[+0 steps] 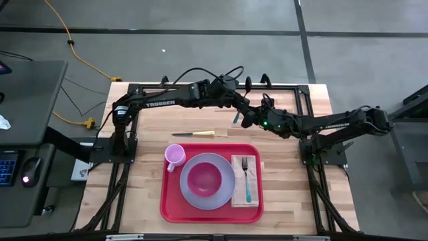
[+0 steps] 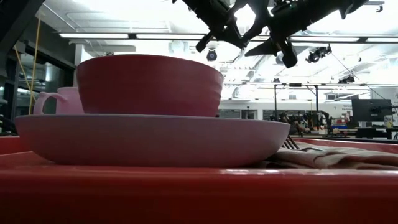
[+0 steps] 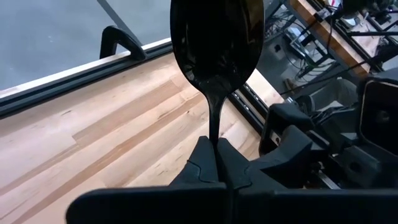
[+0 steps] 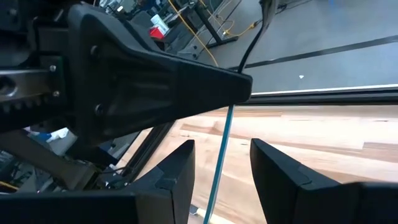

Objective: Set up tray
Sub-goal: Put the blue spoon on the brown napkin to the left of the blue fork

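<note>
Left gripper: fingers pressed together on the neck of a spoon, held aloft over the far table, likely a handover.
Right gripper: fingers spread around the spoon's teal handle, not yet closed, apparently ready to take it.
Tray: red, near centre of the table, carrying plate, bowl, pink cup, napkin with fork.
Knife: on the table just beyond the tray, not yet placed.
</note>
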Robot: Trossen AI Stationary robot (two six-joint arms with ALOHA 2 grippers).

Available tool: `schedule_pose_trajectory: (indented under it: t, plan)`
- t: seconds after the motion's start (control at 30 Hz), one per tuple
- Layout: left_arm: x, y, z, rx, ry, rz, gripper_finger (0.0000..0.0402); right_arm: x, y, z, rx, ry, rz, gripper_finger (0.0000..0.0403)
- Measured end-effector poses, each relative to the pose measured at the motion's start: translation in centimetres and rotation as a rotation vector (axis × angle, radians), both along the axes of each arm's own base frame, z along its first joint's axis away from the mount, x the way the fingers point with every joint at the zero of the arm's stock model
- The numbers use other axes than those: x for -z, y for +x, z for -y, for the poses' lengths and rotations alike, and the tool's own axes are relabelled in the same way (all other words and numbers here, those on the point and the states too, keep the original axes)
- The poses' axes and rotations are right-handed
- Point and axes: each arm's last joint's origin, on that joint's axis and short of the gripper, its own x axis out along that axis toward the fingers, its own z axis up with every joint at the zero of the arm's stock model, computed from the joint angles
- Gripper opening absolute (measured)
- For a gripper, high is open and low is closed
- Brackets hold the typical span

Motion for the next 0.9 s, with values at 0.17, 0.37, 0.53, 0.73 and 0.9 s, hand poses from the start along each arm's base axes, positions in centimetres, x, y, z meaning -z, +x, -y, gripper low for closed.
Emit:
schedule_pose_trajectory:
  t: [0.17,0.37,0.53,0.73,0.9]
  plan:
    - [0.07,-0.05,-0.03,-0.008,0.002,-0.009,0.001,0.17,0.09,0.04,0.018,-0.006,-0.008,0.0133]
    - [0.12,-0.1,-0.06,-0.022,0.004,-0.015,0.001,0.22,0.16,0.22,0.03,-0.014,-0.013,0.0133]
    - [0.18,-0.14,-0.05,-0.025,-0.003,-0.02,0.001,0.21,0.36,0.22,0.027,-0.013,0.004,0.0133]
    - [0.15,-0.11,-0.04,-0.015,0.003,-0.02,0.001,0.21,0.4,0.18,0.019,-0.011,0.006,0.0133]
    - [0.08,-0.06,-0.04,0.001,0.004,-0.012,0.001,0.7,0.96,-0.43,0.017,-0.005,0.01,0.0133]
